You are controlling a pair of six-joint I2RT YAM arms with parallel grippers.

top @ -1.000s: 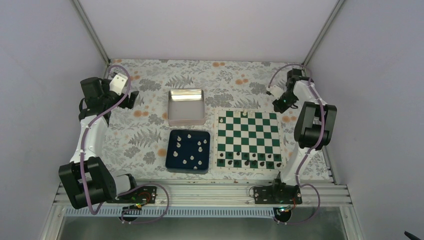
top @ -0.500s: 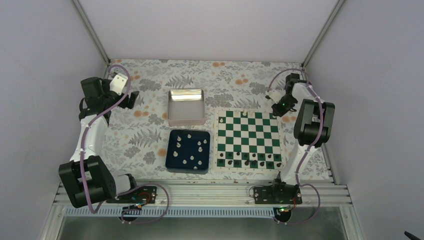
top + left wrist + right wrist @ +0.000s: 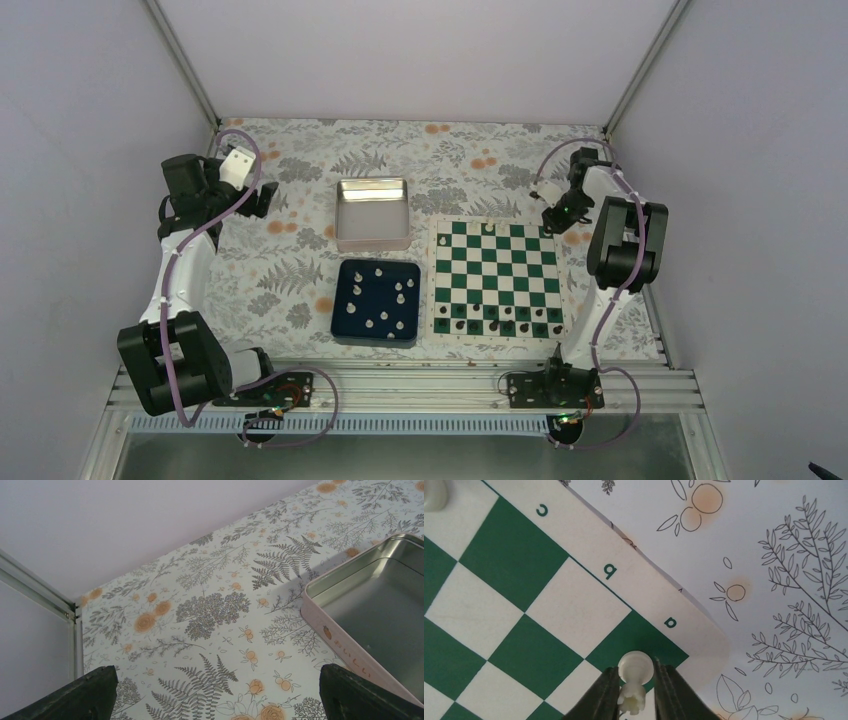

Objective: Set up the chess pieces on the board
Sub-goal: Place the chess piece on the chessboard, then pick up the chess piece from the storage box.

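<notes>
The board (image 3: 495, 268) lies right of centre, green and white. My right gripper (image 3: 553, 217) hangs over its far right corner. In the right wrist view a white rook (image 3: 636, 663) stands on the green corner square by the letter "a". The right gripper (image 3: 635, 669) straddles it, jaws slightly parted, with thin gaps beside the rook's crown. Several white chess pieces (image 3: 385, 303) lie in the dark blue tray (image 3: 345, 298). Another white piece (image 3: 434, 495) stands on the far rank. My left gripper (image 3: 266, 199) is wide open over bare cloth, its fingers (image 3: 75, 695) far apart.
A shiny metal tin (image 3: 373, 212) sits behind the blue tray and shows at the right of the left wrist view (image 3: 380, 600). Black pieces (image 3: 495, 322) line the board's near ranks. Floral cloth covers the table; walls close in on both sides.
The right gripper has shifted slightly over the board's far right corner, and its jaws have eased apart around the rook. The left arm has not moved.
</notes>
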